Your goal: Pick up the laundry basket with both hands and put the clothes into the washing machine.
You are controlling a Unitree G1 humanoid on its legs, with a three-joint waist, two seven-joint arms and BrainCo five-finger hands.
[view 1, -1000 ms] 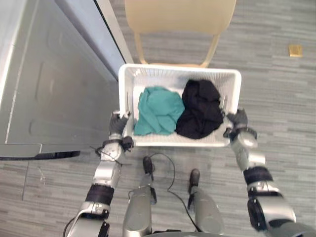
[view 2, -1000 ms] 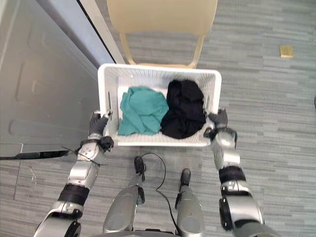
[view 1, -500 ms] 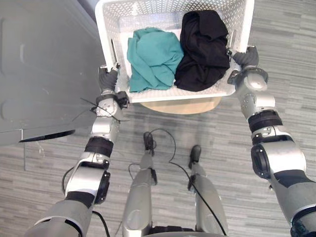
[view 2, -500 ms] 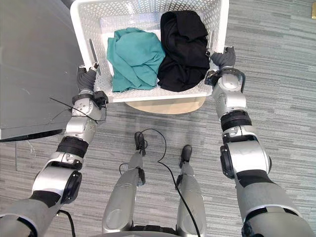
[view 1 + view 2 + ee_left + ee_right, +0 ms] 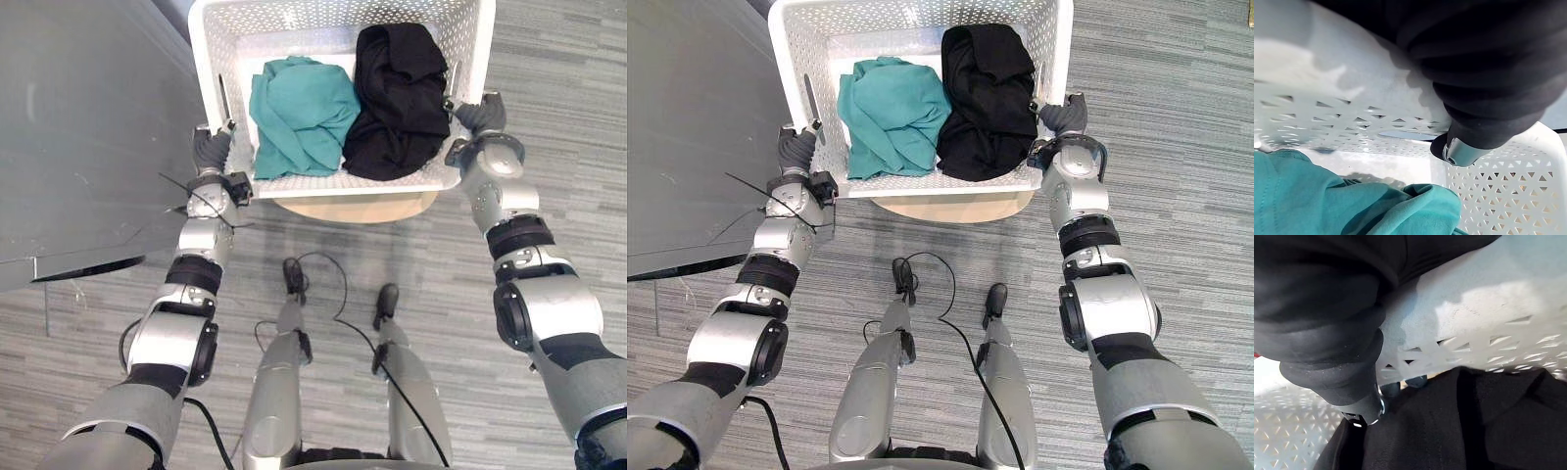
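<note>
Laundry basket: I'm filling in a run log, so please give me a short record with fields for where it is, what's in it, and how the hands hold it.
item: white laundry basket
position: over a tan chair seat; whether they touch cannot be told
contents, robot's left: teal garment
contents, robot's right: black garment, touching the teal one
left hand: grips the basket's left wall, fingers inside
right hand: grips the right wall, fingers inside
nearby: grey appliance on the robot's left
</note>
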